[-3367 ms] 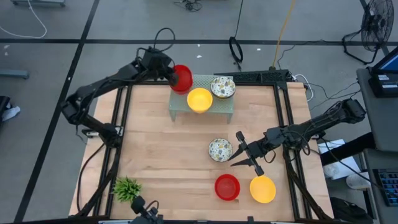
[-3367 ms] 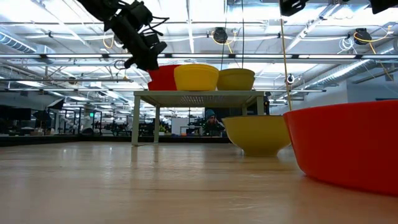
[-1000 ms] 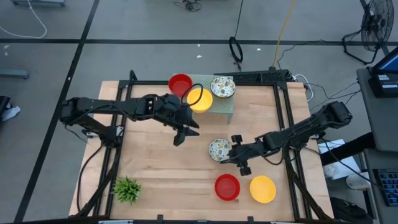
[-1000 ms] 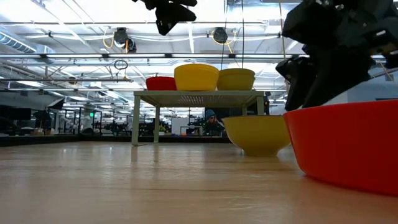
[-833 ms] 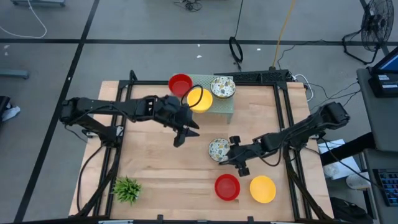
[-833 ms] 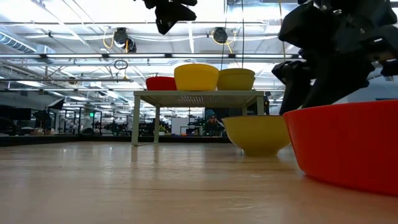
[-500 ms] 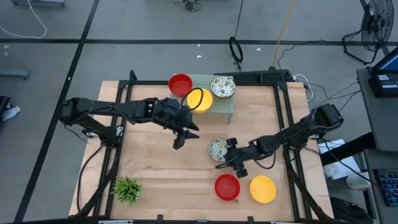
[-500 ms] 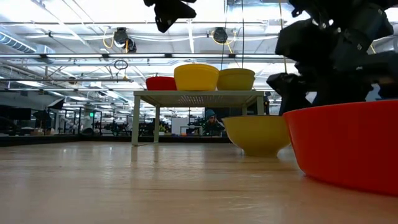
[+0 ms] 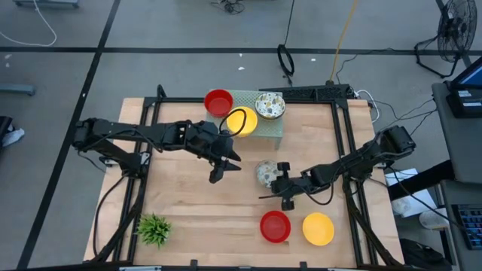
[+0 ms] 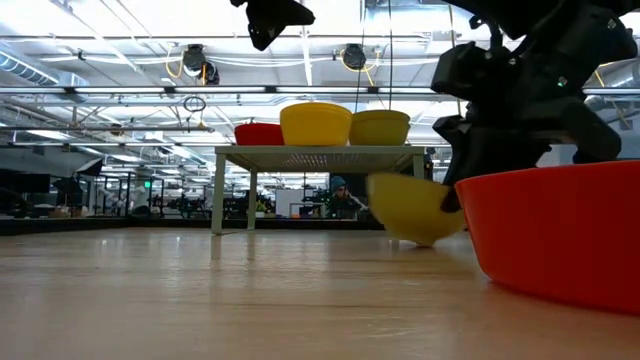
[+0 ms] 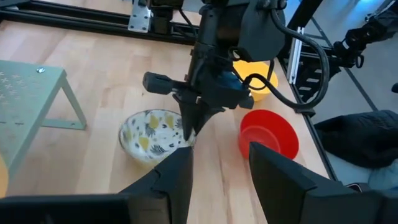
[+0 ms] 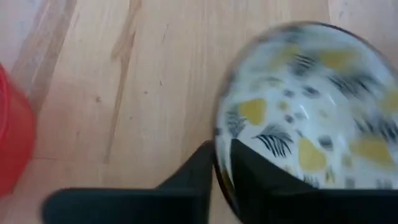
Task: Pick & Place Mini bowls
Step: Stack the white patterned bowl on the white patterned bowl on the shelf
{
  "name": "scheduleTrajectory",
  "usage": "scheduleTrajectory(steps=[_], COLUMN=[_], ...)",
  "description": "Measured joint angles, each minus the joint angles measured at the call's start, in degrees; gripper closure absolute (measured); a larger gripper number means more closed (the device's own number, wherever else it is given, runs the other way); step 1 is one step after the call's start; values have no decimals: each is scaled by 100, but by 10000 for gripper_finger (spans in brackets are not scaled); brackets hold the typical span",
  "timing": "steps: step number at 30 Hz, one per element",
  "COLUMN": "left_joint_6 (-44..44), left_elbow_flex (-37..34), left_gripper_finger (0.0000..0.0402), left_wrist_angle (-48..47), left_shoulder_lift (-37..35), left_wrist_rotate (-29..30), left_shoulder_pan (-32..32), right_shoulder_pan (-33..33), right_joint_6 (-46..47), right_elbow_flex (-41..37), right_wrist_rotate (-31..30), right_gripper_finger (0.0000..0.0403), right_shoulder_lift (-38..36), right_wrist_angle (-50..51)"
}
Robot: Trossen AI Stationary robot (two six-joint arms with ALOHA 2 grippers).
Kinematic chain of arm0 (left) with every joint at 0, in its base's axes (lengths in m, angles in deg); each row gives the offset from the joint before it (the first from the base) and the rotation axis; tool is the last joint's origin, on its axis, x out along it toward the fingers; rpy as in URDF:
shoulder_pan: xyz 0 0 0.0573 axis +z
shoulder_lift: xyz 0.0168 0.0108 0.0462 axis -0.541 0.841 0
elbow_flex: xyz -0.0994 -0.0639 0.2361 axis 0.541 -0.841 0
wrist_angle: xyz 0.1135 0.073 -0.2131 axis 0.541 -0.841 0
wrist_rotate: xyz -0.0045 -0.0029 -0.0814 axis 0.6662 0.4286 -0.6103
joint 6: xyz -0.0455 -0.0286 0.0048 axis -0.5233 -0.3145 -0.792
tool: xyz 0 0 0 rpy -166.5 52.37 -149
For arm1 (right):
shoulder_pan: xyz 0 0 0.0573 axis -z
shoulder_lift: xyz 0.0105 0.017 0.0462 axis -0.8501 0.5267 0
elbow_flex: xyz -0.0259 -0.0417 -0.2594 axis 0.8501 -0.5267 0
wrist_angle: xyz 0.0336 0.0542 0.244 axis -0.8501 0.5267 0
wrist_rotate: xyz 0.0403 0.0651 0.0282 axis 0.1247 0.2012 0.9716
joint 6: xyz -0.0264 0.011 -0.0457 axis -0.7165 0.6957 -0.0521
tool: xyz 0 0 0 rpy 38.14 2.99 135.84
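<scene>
Wooden table (image 9: 188, 203): right gripper (image 9: 273, 181) half hides patterned bowl (image 9: 264, 170).

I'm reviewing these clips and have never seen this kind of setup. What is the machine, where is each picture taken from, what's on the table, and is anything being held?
Two dark robot arms work at a wooden table. One picture looks straight down, one sits at table height, and one camera rides on each arm's wrist.

On the pale green stand at the far edge sit a red bowl, a yellow bowl and a patterned bowl. Near the front lie another red bowl, another yellow bowl and a small green plant.

The right claw is shut on the rim of a second patterned bowl, which looks tilted in the table-height view. The left claw hangs open mid-table, holding nothing.
</scene>
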Motion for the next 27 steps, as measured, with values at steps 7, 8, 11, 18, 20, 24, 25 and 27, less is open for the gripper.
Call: scheduleTrajectory(steps=[7,8,11,18,20,24,25,27], left_joint_6=[17,17,14,133,199,229,229,229], left_elbow_flex=[0,0,0,-2,-2,-2,-2,-2], left_gripper_finger=[243,243,243,243,243,243,243,243], left_wrist_angle=[-32,-40,-43,-222,-251,-284,-286,-285], left_shoulder_lift=[0,0,0,0,0,0,0,0], left_wrist_rotate=[-2,-2,-5,-4,-4,-4,-4,-3], left_shoulder_pan=[-4,-4,-4,0,0,0,0,0], right_shoulder_pan=[-2,-19,-95,-168,-140,32,103,321], right_joint_6=[118,155,156,-161,-383,-974,-1141,-1541], right_elbow_flex=[-1,-2,3,107,107,107,107,107], right_wrist_rotate=[-60,-17,32,-494,-841,-1532,-1641,-1700], right_gripper_finger=[396,398,398,400,400,401,401,401], right_shoulder_lift=[-60,-122,-408,-1675,-2103,-2847,-2985,-3197], right_wrist_angle=[-29,-18,51,19,1,-203,-327,-679])
